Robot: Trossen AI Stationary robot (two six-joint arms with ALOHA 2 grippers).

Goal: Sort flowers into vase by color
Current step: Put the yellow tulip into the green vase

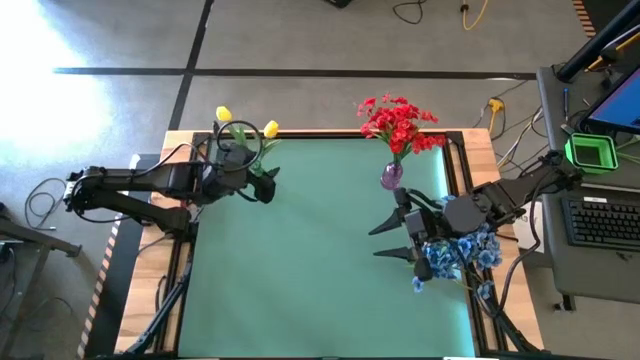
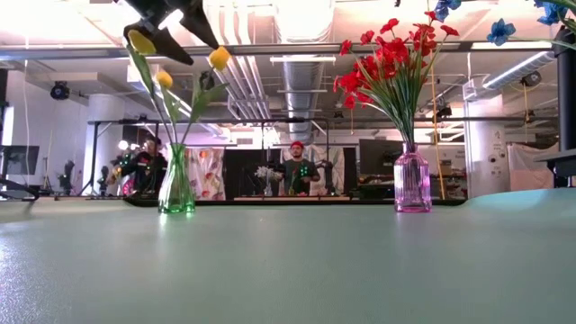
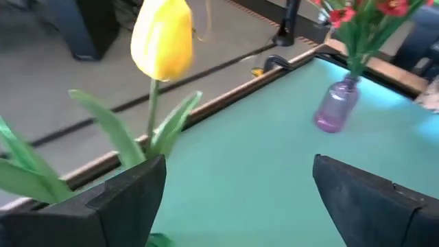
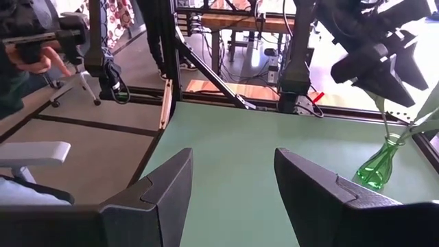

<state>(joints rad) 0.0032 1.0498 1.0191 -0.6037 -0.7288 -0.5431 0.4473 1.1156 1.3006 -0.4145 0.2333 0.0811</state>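
Yellow tulips (image 2: pixel 219 58) stand by their stems in a green glass vase (image 2: pixel 176 184) at the far left of the table. My left gripper (image 3: pixel 240 165) hangs open up among their heads; one yellow head (image 3: pixel 163 38) with its stem and leaves shows just beyond one finger. Red flowers (image 1: pixel 398 122) stand in a purple vase (image 1: pixel 391 177) at the far right. My right gripper (image 1: pixel 378 243) is open and raised at the right, with nothing between its fingers. Blue flowers (image 1: pixel 455 255) show under that arm; what they stand in is hidden. My left gripper stands open beside a yellow tulip, whose stem and leaves (image 3: pixel 154 130) pass behind one finger (image 3: pixel 130 192). Whether that finger touches them, I cannot tell. Nothing lies between the two fingers.
The green mat (image 1: pixel 320 270) has free room in its middle and near side. A wooden rim (image 1: pixel 480 150) frames it. A keyboard (image 1: pixel 605 220) and a green box (image 1: pixel 590 152) sit right of the table. People (image 2: pixel 292 166) stand in the room beyond.
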